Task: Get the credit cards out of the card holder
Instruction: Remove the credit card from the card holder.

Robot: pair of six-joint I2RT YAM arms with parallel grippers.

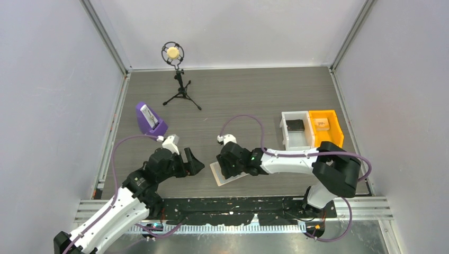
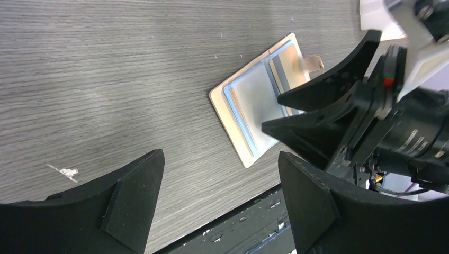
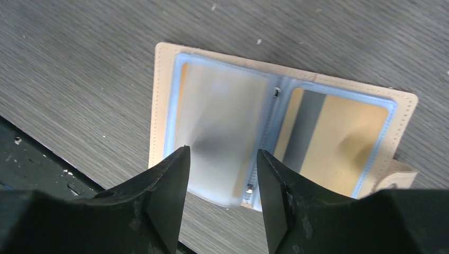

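Observation:
The card holder [image 1: 219, 174] lies open on the table near the front edge, tan outside and light blue inside [image 3: 161, 100]. A gold credit card [image 3: 344, 137] with a grey stripe sits in its right pocket. A frosted sleeve [image 3: 222, 111] covers the left half, with an orange edge showing behind it. My right gripper [image 3: 222, 151] hovers over the holder, jaws apart, straddling the sleeve's near edge without pinching it. The left wrist view shows the holder [image 2: 254, 100] partly under the right gripper [image 2: 271, 112]. My left gripper [image 2: 219, 156] stands open and empty, left of the holder [image 1: 193, 163].
A purple wedge stand [image 1: 150, 119] sits at the left. A microphone on a tripod [image 1: 177, 79] stands at the back. A white bin [image 1: 296, 129] and an orange bin [image 1: 325, 127] sit at the right. A black rail [image 1: 238, 203] runs along the table's front edge.

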